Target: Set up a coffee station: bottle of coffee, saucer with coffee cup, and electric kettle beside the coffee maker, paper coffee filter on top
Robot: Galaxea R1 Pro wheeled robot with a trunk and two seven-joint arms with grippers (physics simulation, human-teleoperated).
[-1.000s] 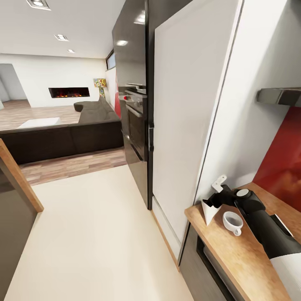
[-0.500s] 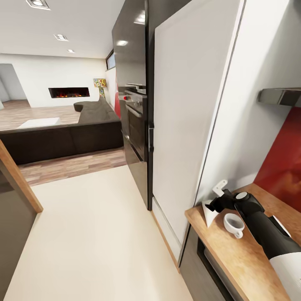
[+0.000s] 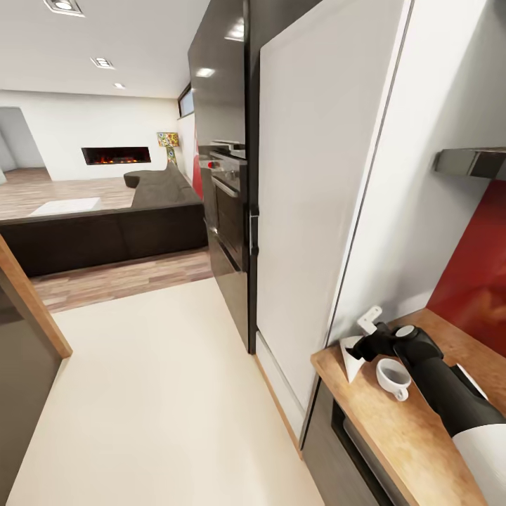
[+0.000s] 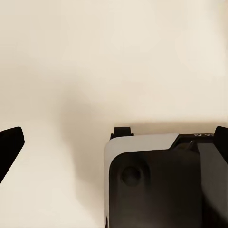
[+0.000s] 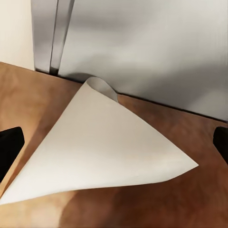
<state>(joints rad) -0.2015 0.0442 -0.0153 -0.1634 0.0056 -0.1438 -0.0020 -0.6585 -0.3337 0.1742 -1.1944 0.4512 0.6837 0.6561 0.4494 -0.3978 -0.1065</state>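
A white cone-shaped paper coffee filter [image 3: 349, 357] lies on its side at the near left end of the wooden countertop [image 3: 393, 436], close to the tall white panel. My right gripper [image 3: 361, 348] hangs right over it, open. In the right wrist view the paper filter [image 5: 104, 152] lies between the two black fingertips [image 5: 9, 147], neither touching it. A white coffee cup [image 3: 392, 377] stands upright on the counter just beside my right forearm. My left gripper [image 4: 115, 140] is open above pale floor, next to my own base.
A tall white cabinet panel [image 3: 316, 176] rises directly behind the filter. A red backsplash [image 3: 478, 274] and a dark shelf [image 3: 471, 161] sit at the right. A black oven column [image 3: 228, 204] stands beyond, another counter edge [image 3: 28, 295] at the left, with cream floor [image 3: 161, 393] between.
My right arm has sunk a little toward the counter, bringing the gripper closer over the filter. The filter and cup have stayed put.
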